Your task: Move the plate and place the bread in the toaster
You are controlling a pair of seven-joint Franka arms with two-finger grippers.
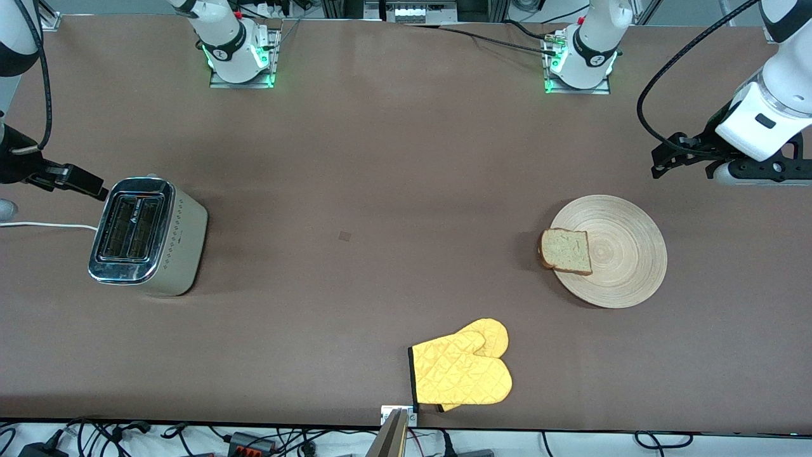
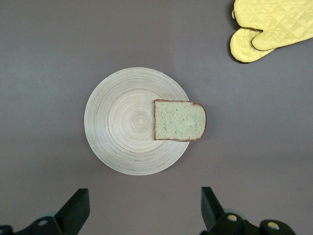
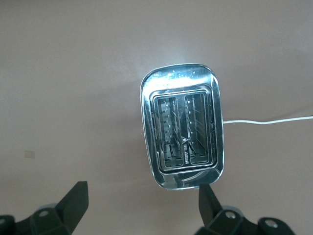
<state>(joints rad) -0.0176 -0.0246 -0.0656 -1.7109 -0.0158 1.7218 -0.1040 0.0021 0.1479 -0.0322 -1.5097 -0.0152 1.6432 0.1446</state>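
Bread overhangs plate rim, toaster-side. Left gripper spread, hovering near plate; grip the rim clear of the bread. Right gripper spread, waiting over toaster.

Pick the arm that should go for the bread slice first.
Left. Its open claw hangs over the table beside the plate carrying the bread slice. The right claw, also open, waits by the toaster.

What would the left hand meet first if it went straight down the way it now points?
Probably bare table: the open left hand points down at brown surface just beside the plate, which carries the bread. Depth is unclear, so it might clip the plate's rim.
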